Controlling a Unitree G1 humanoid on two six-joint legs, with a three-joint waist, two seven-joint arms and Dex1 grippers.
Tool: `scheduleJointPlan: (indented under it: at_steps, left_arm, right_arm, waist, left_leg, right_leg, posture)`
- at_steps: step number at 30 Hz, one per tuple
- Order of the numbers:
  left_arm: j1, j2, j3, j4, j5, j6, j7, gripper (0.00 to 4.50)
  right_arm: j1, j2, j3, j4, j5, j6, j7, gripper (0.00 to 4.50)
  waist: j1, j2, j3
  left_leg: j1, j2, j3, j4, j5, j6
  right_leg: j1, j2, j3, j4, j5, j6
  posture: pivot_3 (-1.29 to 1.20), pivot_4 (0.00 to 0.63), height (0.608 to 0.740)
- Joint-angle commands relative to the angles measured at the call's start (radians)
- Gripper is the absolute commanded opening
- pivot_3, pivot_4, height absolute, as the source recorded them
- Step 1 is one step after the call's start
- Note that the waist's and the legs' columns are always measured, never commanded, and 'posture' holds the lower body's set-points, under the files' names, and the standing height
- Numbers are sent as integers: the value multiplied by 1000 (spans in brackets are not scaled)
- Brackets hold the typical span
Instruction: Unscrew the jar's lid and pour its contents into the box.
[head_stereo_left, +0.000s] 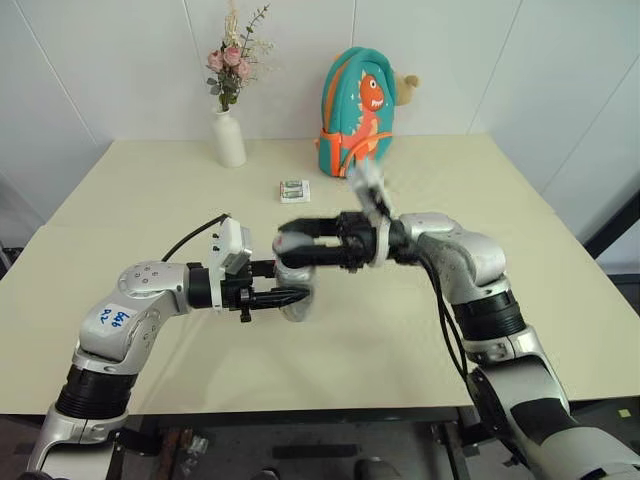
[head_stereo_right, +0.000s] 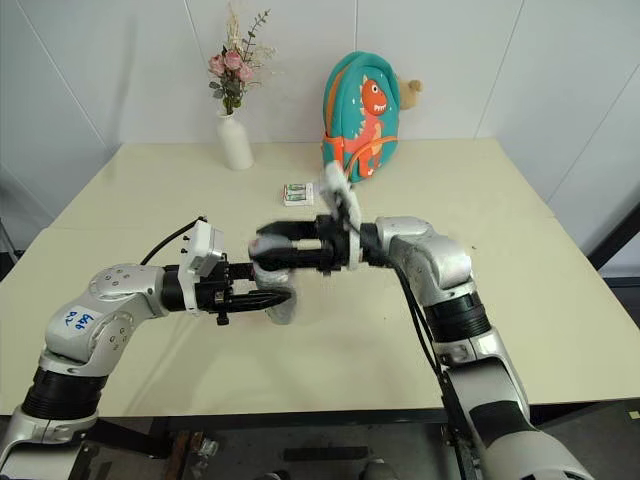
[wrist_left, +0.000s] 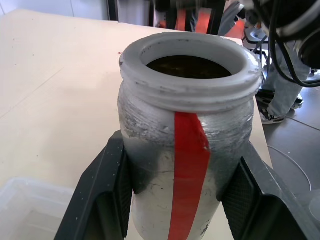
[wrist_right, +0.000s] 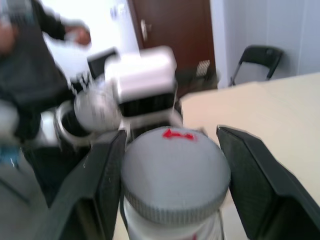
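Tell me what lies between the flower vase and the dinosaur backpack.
Nothing: between the flower vase and the dinosaur backpack the tabletop is bare, seen in both eye views. The white-and-green packet lies nearer the robot.

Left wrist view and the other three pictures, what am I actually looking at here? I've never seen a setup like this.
This is a two-armed humanoid robot. Two pictures come from cameras in its head, looking down over its arms at a table. The other two come from a camera on each wrist. The left gripper is shut on a silvery jar with a red stripe, its mouth open. The right gripper is shut on the jar's grey lid, just above it. A clear box lies on the table near the jar. Further back stand a vase of flowers, a dinosaur backpack and a small packet.
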Motion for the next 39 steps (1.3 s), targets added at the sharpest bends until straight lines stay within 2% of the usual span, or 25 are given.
scheduleJointPlan:
  at_steps: [1, 8, 11, 15, 19, 26, 30, 32, 35, 39]
  left_arm:
    - [10, 17, 20, -45, -5, -10, -2, 1970]
    - [37, 35, 68, -82, -23, -2, 19, 1970]
    - [46, 40, 94, -89, -34, 3, 28, 1970]
    - [46, 44, 100, -74, -32, 3, 27, 1970]
    - [26, 34, 88, -58, -28, 1, 28, 1970]
    - [7, 23, 83, -55, -30, 6, 35, 1970]
    - [8, 21, 87, -57, -30, 7, 41, 1970]
    - [6, 22, 93, -58, -34, 12, 46, 1970]
    - [5, 28, 109, -58, -41, 20, 54, 1970]
    - [6, 51, 144, -44, -46, 31, 55, 1970]
  right_arm:
    - [-29, -3, -97, -16, 79, 27, -53, 2554]
    - [108, -161, -106, 39, -168, -236, -166, 2554]
    - [225, -219, -78, 89, -332, -445, -219, 2554]
    - [312, -231, -76, 298, -478, -737, -304, 2554]
    - [342, -223, -84, 506, -526, -866, -339, 2554]
    - [359, -198, -82, 667, -540, -913, -324, 2554]
    - [347, -188, -105, 684, -507, -888, -295, 3938]
    - [338, -199, -120, 658, -483, -860, -262, 4449]
    - [332, -212, -130, 583, -453, -810, -219, 4449]
    - [355, -240, -103, 336, -382, -641, -111, 4449]
  waist:
    - [1, 0, 0]
    - [5, 0, 0]
    - [4, 0, 0]
    - [-4, 0, 0]
    - [-8, 0, 0]
    - [-13, 0, 0]
    - [-19, 0, 0]
    - [-21, 0, 0]
    - [-24, 0, 0]
    - [-28, 1, 0]
  left_leg:
    - [0, 0, 0, 0, 0, 0]
    - [-1, -1, 1, 0, 0, 0]
    - [-1, -1, 1, 0, 0, 0]
    - [0, -1, 3, 0, 0, 0]
    - [1, -1, 5, 0, 1, 1]
    - [2, -1, 5, 0, 1, 1]
    - [2, -1, 4, 1, 1, 1]
    - [3, -1, 4, 1, 1, 1]
    - [3, -1, 4, 2, 1, 1]
    - [2, -1, 4, 2, 1, 1]
  right_leg:
    - [0, 0, 0, 0, 0, 0]
    - [0, -1, 0, -2, 0, 0]
    - [0, -1, 0, -2, 0, 0]
    - [0, -1, 2, -1, 0, 0]
    - [0, 0, 4, 0, 0, 1]
    - [1, 0, 4, -1, 1, 1]
    - [2, 0, 4, 0, 1, 2]
    - [2, 0, 4, 0, 1, 2]
    - [2, 0, 4, 0, 1, 3]
    - [2, 0, 4, 1, 1, 3]
  posture:
    - [0, 150, 740]
    - [0, 150, 740]
    - [0, 150, 740]
    - [0, 150, 740]
    - [0, 150, 740]
    - [0, 150, 740]
    - [0, 150, 740]
    - [0, 150, 740]
    - [0, 150, 740]
    - [0, 150, 740]
